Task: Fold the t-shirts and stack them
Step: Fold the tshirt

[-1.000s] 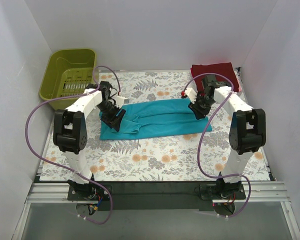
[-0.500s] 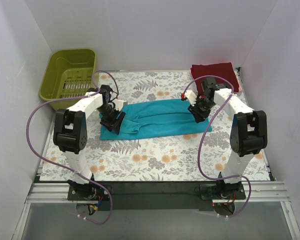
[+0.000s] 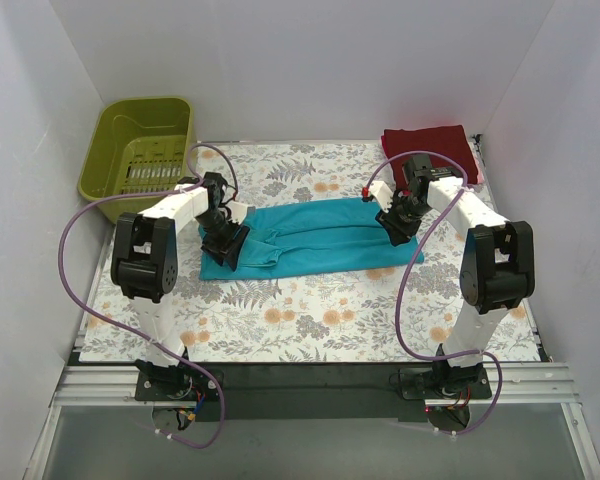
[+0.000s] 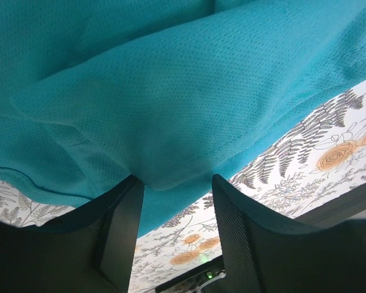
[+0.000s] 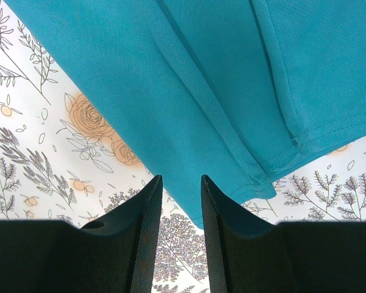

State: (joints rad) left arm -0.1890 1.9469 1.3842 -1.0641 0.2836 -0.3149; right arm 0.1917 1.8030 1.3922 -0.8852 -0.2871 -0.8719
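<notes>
A teal t-shirt [image 3: 320, 238], folded lengthwise into a long band, lies across the middle of the floral table. My left gripper [image 3: 224, 240] is low over its left end. In the left wrist view the left gripper [image 4: 174, 180] stands open, with a fold of teal cloth [image 4: 171, 104] hanging at the gap between its fingertips. My right gripper [image 3: 398, 222] is at the band's right end. The right wrist view shows the right gripper [image 5: 181, 178] open by a narrow gap, with the shirt's corner [image 5: 198, 217] lying between the fingers. A folded dark red t-shirt [image 3: 430, 146] lies at the back right.
An olive-green plastic basket [image 3: 140, 145] stands at the back left corner. White walls close in the table on three sides. The floral tablecloth [image 3: 310, 320] lies bare in front of the shirt. Purple cables loop off both arms.
The left arm has shifted slightly, and its gripper sits a little lower over the shirt's left end. The right gripper has barely moved. The shirt lies as before.
</notes>
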